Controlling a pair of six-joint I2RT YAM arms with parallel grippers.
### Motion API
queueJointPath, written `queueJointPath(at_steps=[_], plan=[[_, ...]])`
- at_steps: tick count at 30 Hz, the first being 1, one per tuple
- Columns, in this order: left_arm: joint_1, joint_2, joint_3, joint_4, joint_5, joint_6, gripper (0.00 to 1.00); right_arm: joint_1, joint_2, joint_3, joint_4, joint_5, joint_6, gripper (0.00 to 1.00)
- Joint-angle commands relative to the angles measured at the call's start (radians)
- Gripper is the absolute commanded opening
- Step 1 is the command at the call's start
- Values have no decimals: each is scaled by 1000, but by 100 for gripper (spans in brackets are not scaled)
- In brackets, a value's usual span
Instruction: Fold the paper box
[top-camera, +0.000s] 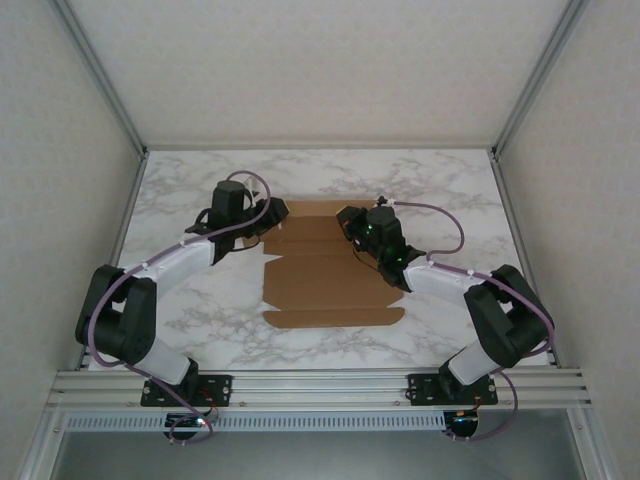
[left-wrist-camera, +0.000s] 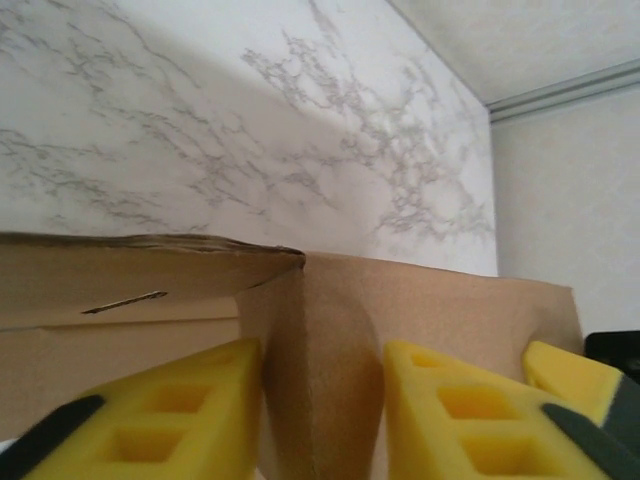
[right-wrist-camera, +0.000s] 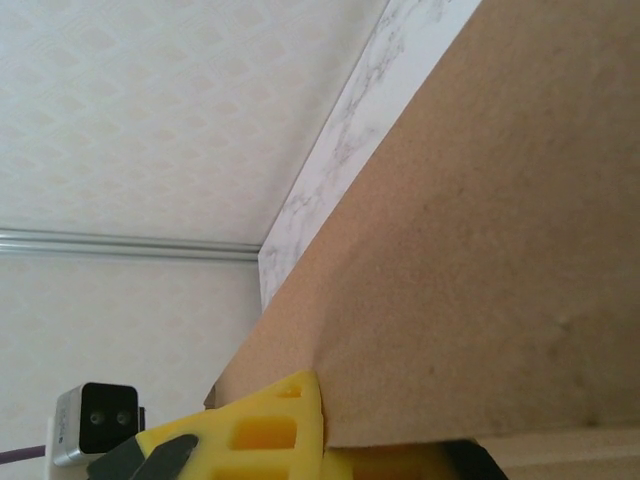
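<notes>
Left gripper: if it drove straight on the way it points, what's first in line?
The paper box: an upright cardboard flap stands right between the fingers of the left gripper, so it would likely meet that first. The marble table lies beyond.

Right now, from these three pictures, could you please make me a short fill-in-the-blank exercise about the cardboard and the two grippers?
1. The paper box lies on a table whose top has a white ____ pattern.
2. The fingers of the left gripper are ____ in colour.
3. In the left wrist view, a cardboard flap stands ____ those two fingers.
4. The right gripper is at the far ____ corner of the box.
Missing words: marble, yellow, between, right.
</notes>
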Motion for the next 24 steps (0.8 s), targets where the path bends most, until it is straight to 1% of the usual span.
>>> queueJointPath(at_steps=[1,4,5,7,8,9,11,12,14,15,17,20,24], plan=[[13,-13,-47,79,33,-64,27,0,25,-9,-34,-29,-2,5],[20,-20,-54,91,33,-70,18,0,23,-9,-39,-29,-2,5],[25,-22,-57,91,31,-70,16,-1,22,-9,-41,-28,-3,5],[32,-30,-63,81,22,-65,16,-1,16,-9,-50,-24,-10,5],[34,-35,-62,63,11,-55,18,-2,13,-8,-56,-21,-13,5],[37,-41,-62,39,-4,-45,23,-4,10,-8,-61,-20,-18,5],[42,-67,-60,-33,-62,-10,38,-5,2,-7,-81,-12,-25,5],[44,-87,-60,-66,-91,5,43,-8,-2,-7,-87,-9,-28,5],[51,-135,-70,-129,-160,29,49,-11,-10,-6,-102,-1,-36,6],[54,-157,-81,-141,-181,31,50,-13,-12,-3,-112,1,-41,6],[62,-201,-114,-143,-204,22,50,-18,-18,3,-124,1,-52,6],[66,-236,-154,-131,-211,28,47,-25,-20,7,-132,-5,-61,6],[66,-199,-181,-138,-222,49,35,-32,-18,15,-146,-15,-70,6]])
